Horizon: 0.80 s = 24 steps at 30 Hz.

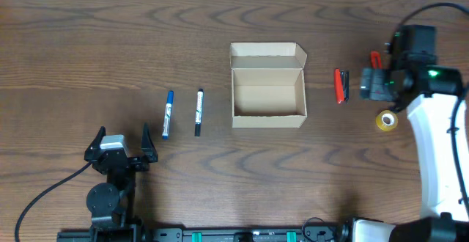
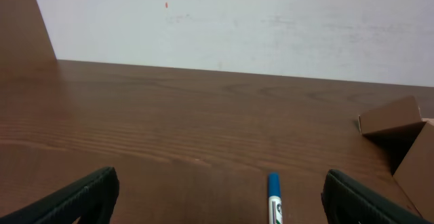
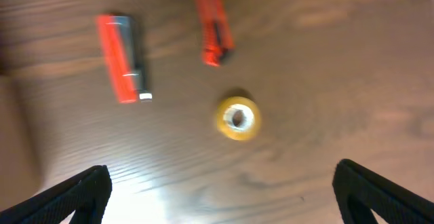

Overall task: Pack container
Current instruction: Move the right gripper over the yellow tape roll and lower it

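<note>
The container (image 1: 268,117) is a tan cardboard box in mid-table, open and empty, with its flap lid (image 1: 268,55) up at the back. Its flap corner (image 2: 390,116) shows in the left wrist view. A blue marker (image 1: 168,114) and a black marker (image 1: 198,112) lie to its left. My left gripper (image 1: 121,150) is open and empty, just short of the blue marker (image 2: 273,198). My right gripper (image 1: 375,85) is open and empty (image 3: 220,190), hovering to the right of the box.
A red-and-black flat item (image 1: 341,85) (image 3: 123,58), a red utility knife (image 1: 375,56) (image 3: 211,30) and a small yellow tape roll (image 1: 387,120) (image 3: 238,118) lie on the wooden table right of the box, under my right gripper.
</note>
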Each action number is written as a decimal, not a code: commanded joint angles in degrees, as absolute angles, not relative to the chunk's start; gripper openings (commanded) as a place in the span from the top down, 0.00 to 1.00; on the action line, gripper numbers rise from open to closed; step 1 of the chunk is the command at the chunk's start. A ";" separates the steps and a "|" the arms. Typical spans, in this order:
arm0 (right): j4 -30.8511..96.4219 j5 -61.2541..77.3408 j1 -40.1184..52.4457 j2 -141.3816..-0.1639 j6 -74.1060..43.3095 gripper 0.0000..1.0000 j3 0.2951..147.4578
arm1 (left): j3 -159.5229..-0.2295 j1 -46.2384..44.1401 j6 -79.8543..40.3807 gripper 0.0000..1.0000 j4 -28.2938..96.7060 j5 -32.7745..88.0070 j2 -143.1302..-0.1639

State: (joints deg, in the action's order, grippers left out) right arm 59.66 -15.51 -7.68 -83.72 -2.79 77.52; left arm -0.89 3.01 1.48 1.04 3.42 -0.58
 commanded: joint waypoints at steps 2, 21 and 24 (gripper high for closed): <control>60.51 -12.29 -14.79 -84.18 -0.25 0.01 78.63 | -0.27 3.20 1.28 0.05 4.08 4.08 -0.21; 57.06 4.38 -19.46 -93.89 6.11 0.01 77.93 | -0.27 3.20 1.28 0.05 4.08 4.10 -0.21; 56.40 3.20 -19.49 -95.79 6.07 0.01 77.93 | -0.27 3.20 1.28 0.05 4.08 4.08 -0.21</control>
